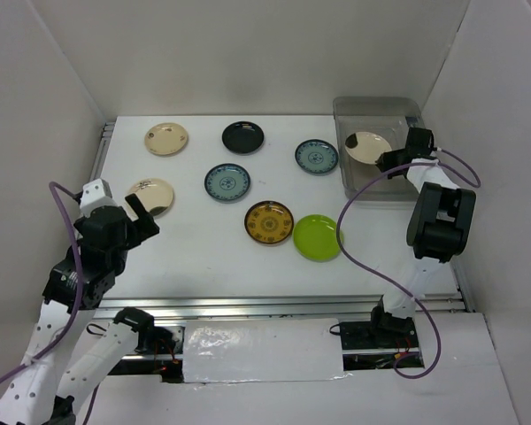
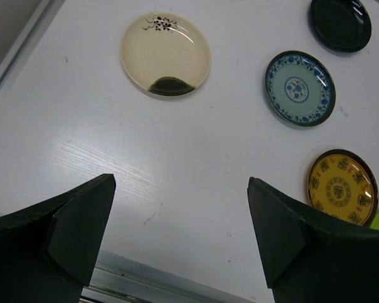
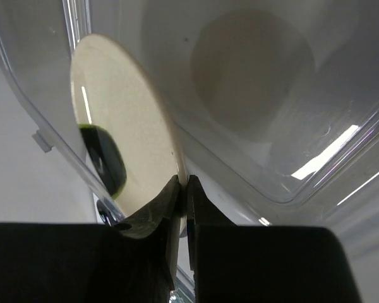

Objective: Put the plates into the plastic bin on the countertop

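Three white walls (image 1: 248, 53) enclose white countertop (image 1: 203, 266)

I count eight small plates in all. Three are cream: the far cream plate (image 1: 165, 138), the near cream plate (image 1: 150, 189) and the cream plate at the bin (image 1: 368, 147). Two are blue-patterned, the left blue plate (image 1: 227, 182) and the right blue plate (image 1: 316, 157). There is one black plate (image 1: 242, 136), one amber-brown plate (image 1: 268, 222) and one lime green plate (image 1: 317, 237). I see one clear plastic bin (image 1: 407, 111), one white desk (image 1: 203, 266), and two robot arms, the left arm (image 1: 102, 246) and the right arm (image 1: 441, 221).
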You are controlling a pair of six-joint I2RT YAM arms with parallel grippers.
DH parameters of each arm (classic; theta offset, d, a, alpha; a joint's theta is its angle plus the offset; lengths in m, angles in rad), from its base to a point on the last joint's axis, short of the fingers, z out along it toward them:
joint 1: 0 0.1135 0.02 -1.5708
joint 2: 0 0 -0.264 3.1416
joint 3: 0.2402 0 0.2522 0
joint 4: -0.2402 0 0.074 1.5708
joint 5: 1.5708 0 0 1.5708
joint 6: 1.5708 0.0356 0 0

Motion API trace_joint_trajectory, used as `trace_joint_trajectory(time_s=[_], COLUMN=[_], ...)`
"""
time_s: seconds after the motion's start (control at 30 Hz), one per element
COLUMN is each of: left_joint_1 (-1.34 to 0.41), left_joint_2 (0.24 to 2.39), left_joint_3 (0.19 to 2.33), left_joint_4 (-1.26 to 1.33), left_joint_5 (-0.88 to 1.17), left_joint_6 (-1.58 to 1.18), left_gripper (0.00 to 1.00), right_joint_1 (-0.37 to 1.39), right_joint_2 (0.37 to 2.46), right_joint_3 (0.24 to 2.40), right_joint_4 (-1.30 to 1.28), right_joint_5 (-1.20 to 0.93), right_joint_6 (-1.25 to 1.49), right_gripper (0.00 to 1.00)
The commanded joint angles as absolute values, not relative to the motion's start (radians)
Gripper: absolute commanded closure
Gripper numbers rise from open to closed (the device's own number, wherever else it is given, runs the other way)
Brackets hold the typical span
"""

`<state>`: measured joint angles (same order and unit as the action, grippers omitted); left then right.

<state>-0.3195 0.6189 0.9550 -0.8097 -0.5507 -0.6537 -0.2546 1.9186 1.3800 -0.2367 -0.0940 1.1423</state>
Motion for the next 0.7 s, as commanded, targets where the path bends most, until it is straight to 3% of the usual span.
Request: trace_joint_trajectory(time_s=[0.0, 0.1, 0.13, 0.17, 0.23, 0.27, 0.4, 0.43, 0.67], left_joint_1=[-0.322, -0.324, -0.322, -0.324, -0.319, -0.304, -0.223, -0.201, 0.053], left_joint_2=[0.661, 0.724, 0.759, 0.776, 0.819, 0.831, 0.897, 0.911, 1.041], left_joint_3=[0.968, 0.976, 0.989, 0.992, 0.999, 0.993, 0.951, 0.937, 0.847], left_joint_4=[-0.764, -0.775, -0.785, -0.793, -0.813, -0.811, -0.781, -0.769, -0.614], left_joint_5=[-0.514, -0.496, -0.486, -0.482, -0.466, -0.442, -0.305, -0.257, -0.198], left_joint_6=[-0.634, -0.64, -0.643, -0.646, -0.672, -0.692, -0.776, -0.799, -1.049], left_gripper=[0.01, 0.01, 0.01, 0.01, 0.01, 0.01, 0.01, 0.01, 0.01], right_joint_1=[-0.287, -0.288, -0.29, -0.29, -0.291, -0.29, -0.262, -0.252, -0.086], right_joint_2=[1.919, 1.948, 1.954, 1.959, 1.953, 1.936, 1.847, 1.82, 1.527], right_joint_3=[1.393, 1.454, 1.475, 1.479, 1.477, 1.471, 1.427, 1.414, 1.304], right_joint_4=[-0.209, -0.282, -0.31, -0.317, -0.336, -0.333, -0.324, -0.313, -0.282], right_joint_5=[-0.083, -0.042, -0.031, -0.023, -0.014, -0.015, -0.021, -0.014, -0.041], right_joint_6=[1.183, 1.152, 1.144, 1.146, 1.147, 1.147, 1.129, 1.12, 0.968], right_gripper=[0.88, 0.78, 0.7, 0.52, 0.42, 0.31, 0.16, 0.0, 0.0])
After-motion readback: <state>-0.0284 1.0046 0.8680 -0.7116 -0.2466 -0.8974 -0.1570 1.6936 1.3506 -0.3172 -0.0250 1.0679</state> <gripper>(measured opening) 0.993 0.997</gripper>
